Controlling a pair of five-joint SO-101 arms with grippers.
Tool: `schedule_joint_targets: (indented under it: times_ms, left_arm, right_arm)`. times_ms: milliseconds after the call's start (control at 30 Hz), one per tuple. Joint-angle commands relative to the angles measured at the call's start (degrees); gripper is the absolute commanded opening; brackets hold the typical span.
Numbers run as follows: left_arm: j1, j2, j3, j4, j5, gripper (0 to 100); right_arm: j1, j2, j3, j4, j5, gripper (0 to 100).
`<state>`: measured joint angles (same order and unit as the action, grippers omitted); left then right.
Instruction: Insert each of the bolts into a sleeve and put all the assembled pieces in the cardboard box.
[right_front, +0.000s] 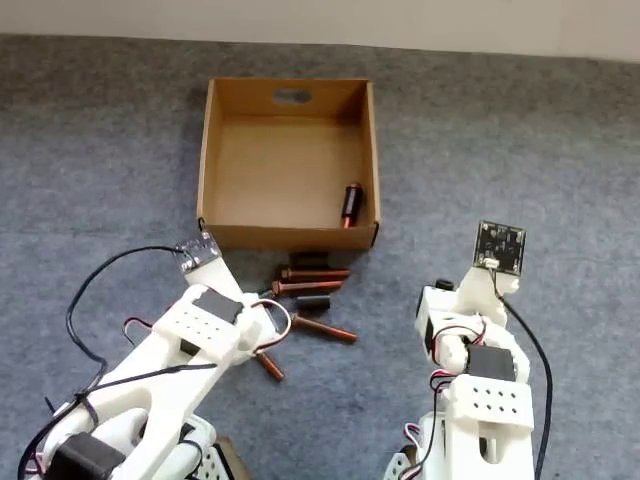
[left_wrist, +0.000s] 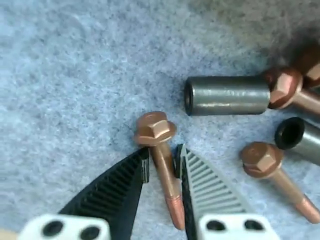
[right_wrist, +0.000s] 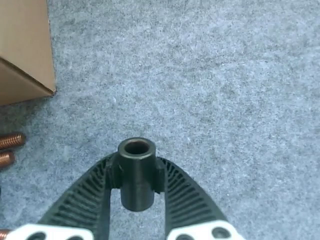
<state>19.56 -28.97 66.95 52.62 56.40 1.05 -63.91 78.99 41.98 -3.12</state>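
Observation:
In the left wrist view a copper bolt (left_wrist: 161, 150) lies on the grey carpet, its hex head pointing away from my left gripper (left_wrist: 163, 152), whose jaws are part open around its shank. Just beyond lie a grey sleeve (left_wrist: 227, 95), a second sleeve (left_wrist: 295, 135) and another bolt (left_wrist: 272, 172). My right gripper (right_wrist: 136, 167) is shut on a dark sleeve (right_wrist: 136, 175), held upright with its bore showing, above bare carpet. The cardboard box (right_front: 215, 160) stands at the back with one assembled piece (right_front: 350, 205) in its right front corner.
Loose bolts (right_front: 312, 273) and a dark sleeve (right_front: 313, 303) lie in a cluster just in front of the box, between the two arms. Another bolt (right_front: 268, 365) lies beside the left arm (right_front: 200, 330). A box corner (right_wrist: 25, 55) is close to the right gripper.

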Motion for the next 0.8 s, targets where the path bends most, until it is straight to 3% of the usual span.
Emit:
schedule_joint_targets:
  times_ms: [0,267,500,667,767]
  left_arm:
    - [2.33,-0.22,0.22,0.97,-5.01,12]
    - [18.59,-0.66,-0.31,5.01,-10.2,11]
    - [19.74,-0.66,-0.4,5.27,-11.52,2]
    - [19.65,-0.66,-0.4,5.27,-24.09,3]
    - [19.47,-0.66,-0.4,5.45,-33.58,12]
  right_arm:
    - [0.66,-0.75,-0.4,-1.1,0.0,0.6]
    - [0.66,-0.75,-0.4,-1.1,0.0,0.6]
    - [0.66,-0.66,-0.4,-1.1,0.0,0.6]
    - [0.75,-0.66,-0.4,-1.1,0.0,0.6]
    - [0.75,-0.66,-0.4,-1.1,0.0,0.6]
